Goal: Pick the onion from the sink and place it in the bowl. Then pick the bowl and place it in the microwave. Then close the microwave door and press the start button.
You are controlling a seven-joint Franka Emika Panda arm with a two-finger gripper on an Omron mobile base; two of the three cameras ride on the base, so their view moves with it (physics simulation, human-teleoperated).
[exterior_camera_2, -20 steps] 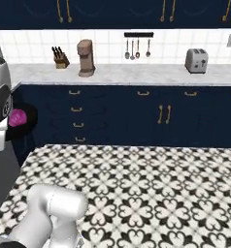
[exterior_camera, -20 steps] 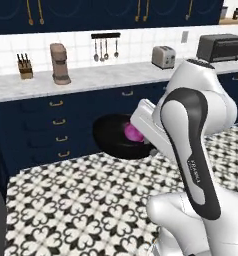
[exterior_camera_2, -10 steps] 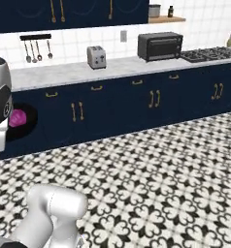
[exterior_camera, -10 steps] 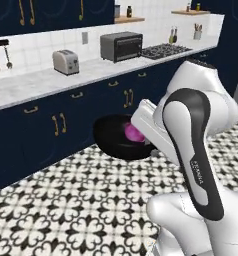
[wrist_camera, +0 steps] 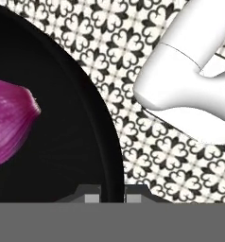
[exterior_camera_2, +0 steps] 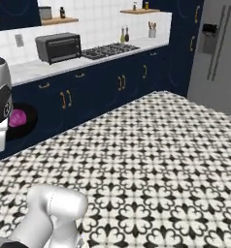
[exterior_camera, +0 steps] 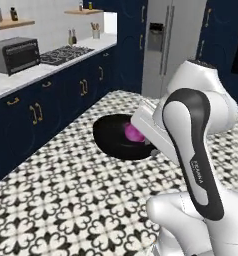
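My gripper (wrist_camera: 112, 194) is shut on the rim of the glossy black bowl (wrist_camera: 62, 142), one fingertip on each side of the edge. The magenta onion (wrist_camera: 10, 123) lies inside the bowl. In the left base view the bowl (exterior_camera: 113, 137) hangs level above the patterned floor in front of my white hand, with the onion (exterior_camera: 133, 133) near the held edge. In the right base view the onion (exterior_camera_2: 18, 117) and part of the bowl (exterior_camera_2: 29, 121) show beside my arm at the left edge. The sink is out of view, and I cannot make out the microwave.
Navy cabinets (exterior_camera: 51, 100) under a marble counter run along the left. On the counter are a toaster oven (exterior_camera: 13, 54) and a gas cooktop (exterior_camera: 66, 52). A grey fridge (exterior_camera: 166, 45) stands at the far end. The black-and-white tiled floor (exterior_camera_2: 156, 155) lies open ahead.
The whole picture has swept along the counter, so the base has turned: knife block, coffee machine and toaster left view, cooktop and fridge came in. The bowl with the onion stays held.
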